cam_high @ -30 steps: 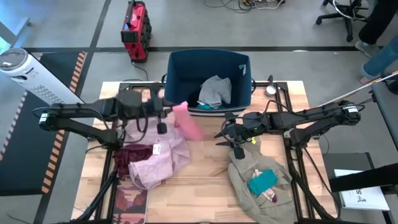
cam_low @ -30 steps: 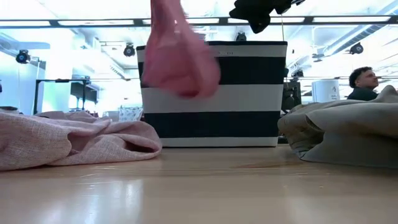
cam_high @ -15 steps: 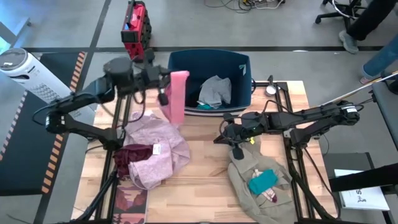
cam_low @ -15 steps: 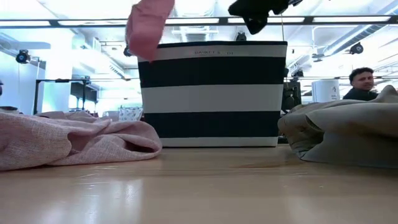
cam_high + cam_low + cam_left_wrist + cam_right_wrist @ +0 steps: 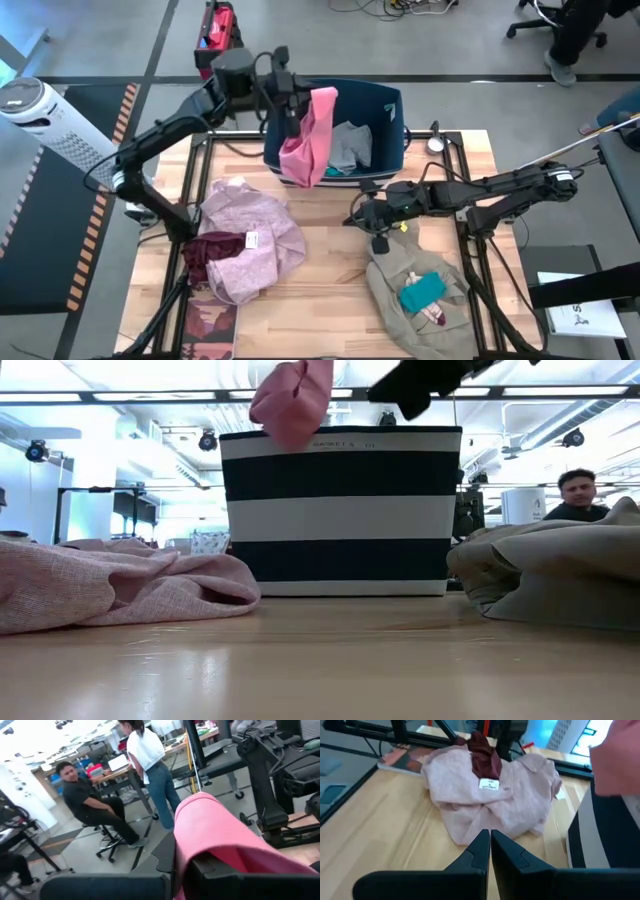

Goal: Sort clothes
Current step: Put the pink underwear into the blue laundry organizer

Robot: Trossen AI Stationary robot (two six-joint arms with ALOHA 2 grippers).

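Clothes lie in heaps on the wooden table (image 5: 320, 300) in the high view. The left gripper (image 5: 296, 105) is up over the near-left rim of the navy bin (image 5: 385, 100). It is shut tight on a coral pink piece (image 5: 310, 145), which hangs down over the bin's rim. A grey piece (image 5: 347, 142) lies inside the bin. The big lilac-pink garment (image 5: 250, 235) lies on the left side of the table, with a maroon piece (image 5: 205, 252) touching its left edge. The beige-khaki garment (image 5: 415, 290) lies on the right, and a small teal piece (image 5: 422, 291) sits on top of it. The right gripper (image 5: 358, 215) is held well above the table between the two heaps, just in front of the bin. A reddish-brown book (image 5: 208, 325) pokes out at the table's front left corner.

In the low view, the coral pink piece (image 5: 290, 400) dangles at the bin's (image 5: 340, 510) top edge. The lilac-pink garment (image 5: 110, 585) lies to the left and the beige-khaki garment (image 5: 550, 575) to the right.

In the left wrist view, the coral pink piece (image 5: 220, 835) is pinched in the dark fingers. People are in the room behind.

In the right wrist view, the right gripper's (image 5: 490, 845) fingers are pressed together and hold nothing. Beyond them lies the lilac-pink garment (image 5: 490, 805), with the maroon piece (image 5: 485, 755) at its far side.
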